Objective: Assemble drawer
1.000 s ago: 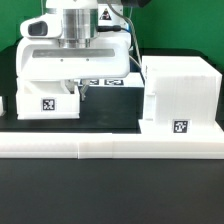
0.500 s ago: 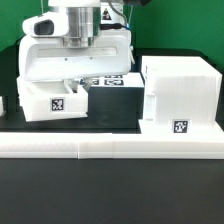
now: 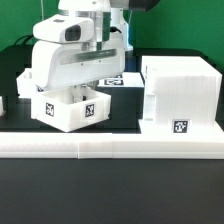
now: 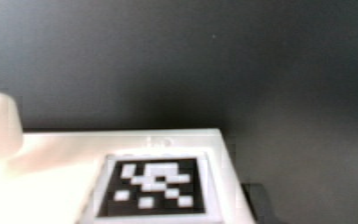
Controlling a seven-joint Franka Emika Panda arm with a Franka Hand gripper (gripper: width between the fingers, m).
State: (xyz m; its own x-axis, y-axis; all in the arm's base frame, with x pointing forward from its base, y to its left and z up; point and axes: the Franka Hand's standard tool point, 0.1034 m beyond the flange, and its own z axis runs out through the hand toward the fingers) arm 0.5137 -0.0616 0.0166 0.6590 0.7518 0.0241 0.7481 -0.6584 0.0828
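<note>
Beneath gripper (image 3: 85, 92), small white plastic open-top tray (image 3: 68, 112), turned corner-forward, to the exterior view's left of large white cube-like shell (image 3: 180, 95), finger spread impossible to tell, black-and-white tag (image 4: 155, 187) close-up only in wrist view

Robot lab — tagged drawer shell (image 3: 180, 90), black table (image 3: 110, 195).

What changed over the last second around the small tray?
The small tray turned with the arm above it. One tagged face was toward the camera; now a corner points at it and two tagged faces show. It also shifted slightly toward the exterior view's right. It seems held, though the grip is hidden. The large shell and front rail stayed put.
</note>
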